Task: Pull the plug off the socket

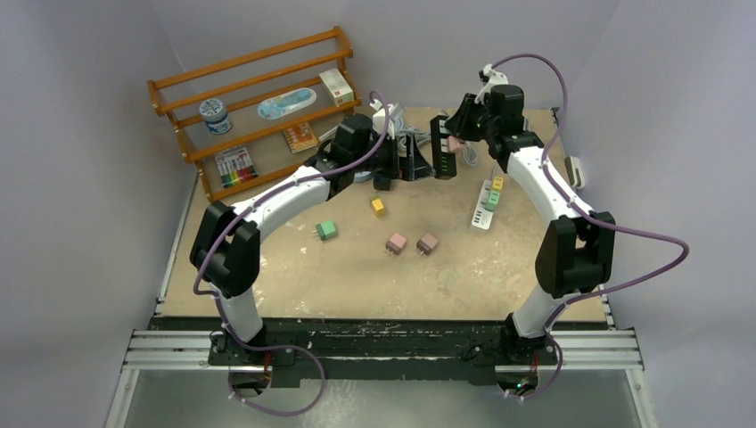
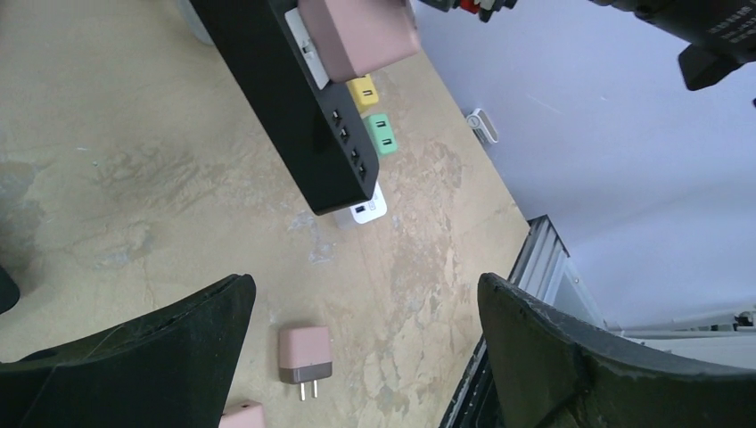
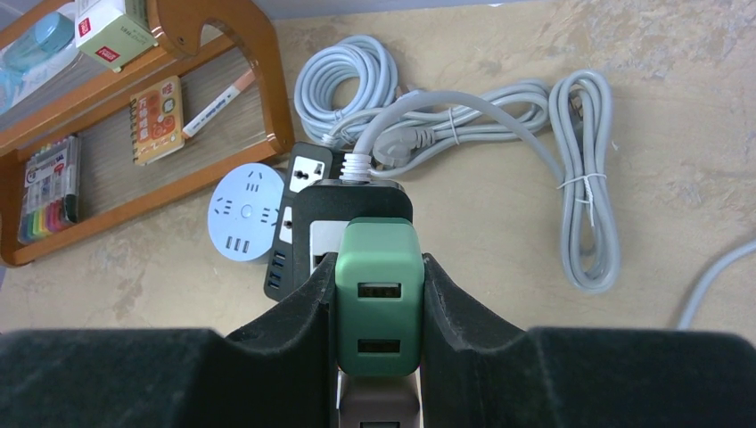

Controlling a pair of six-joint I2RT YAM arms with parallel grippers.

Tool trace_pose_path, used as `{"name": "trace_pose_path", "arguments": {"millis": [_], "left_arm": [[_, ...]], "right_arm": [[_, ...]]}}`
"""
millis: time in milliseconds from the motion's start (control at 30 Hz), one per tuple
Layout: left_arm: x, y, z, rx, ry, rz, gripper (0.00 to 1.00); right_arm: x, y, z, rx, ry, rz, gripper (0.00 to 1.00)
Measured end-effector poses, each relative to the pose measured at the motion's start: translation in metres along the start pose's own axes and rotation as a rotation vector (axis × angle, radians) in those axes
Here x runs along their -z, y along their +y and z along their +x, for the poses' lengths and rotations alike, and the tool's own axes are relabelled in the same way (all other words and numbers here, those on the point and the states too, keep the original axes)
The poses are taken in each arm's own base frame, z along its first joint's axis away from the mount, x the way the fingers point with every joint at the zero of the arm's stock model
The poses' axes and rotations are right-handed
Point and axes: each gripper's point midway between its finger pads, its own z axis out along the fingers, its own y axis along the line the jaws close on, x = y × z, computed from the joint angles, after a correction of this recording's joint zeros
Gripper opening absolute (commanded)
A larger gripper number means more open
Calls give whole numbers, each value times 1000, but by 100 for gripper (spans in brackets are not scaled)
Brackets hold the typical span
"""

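Observation:
A black power strip [image 3: 352,203] with a grey cord is held up in the air by my right gripper [image 3: 378,267], which is shut on a green plug [image 3: 378,299] seated in it. A pink-brown plug [image 3: 379,406] sits in the strip just below the green one. In the top view the strip [image 1: 442,148] hangs tilted at the back centre, with my right gripper [image 1: 461,125] on it. My left gripper [image 2: 364,294] is open and empty, just left of the strip [image 2: 303,116], which carries a pink plug [image 2: 357,36]. The left gripper [image 1: 401,165] also shows in the top view.
Loose plugs lie mid-table: green [image 1: 326,230], yellow [image 1: 378,207] and two pink [image 1: 397,242], [image 1: 428,242]. A white strip [image 1: 482,214] holds yellow and green plugs. A wooden shelf [image 1: 258,107] stands back left. Grey cable coils [image 3: 535,116] and a round blue socket [image 3: 245,212] lie behind.

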Motion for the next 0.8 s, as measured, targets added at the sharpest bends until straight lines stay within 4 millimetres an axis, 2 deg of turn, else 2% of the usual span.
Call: {"name": "trace_pose_path", "arguments": {"millis": [233, 800], "left_arm": [[-1, -9, -6, 23, -19, 37, 96], [-1, -10, -7, 48, -24, 34, 97]], "right_arm": [[-1, 1, 4, -1, 9, -9, 0], [-1, 1, 5, -1, 12, -13, 0]]}}
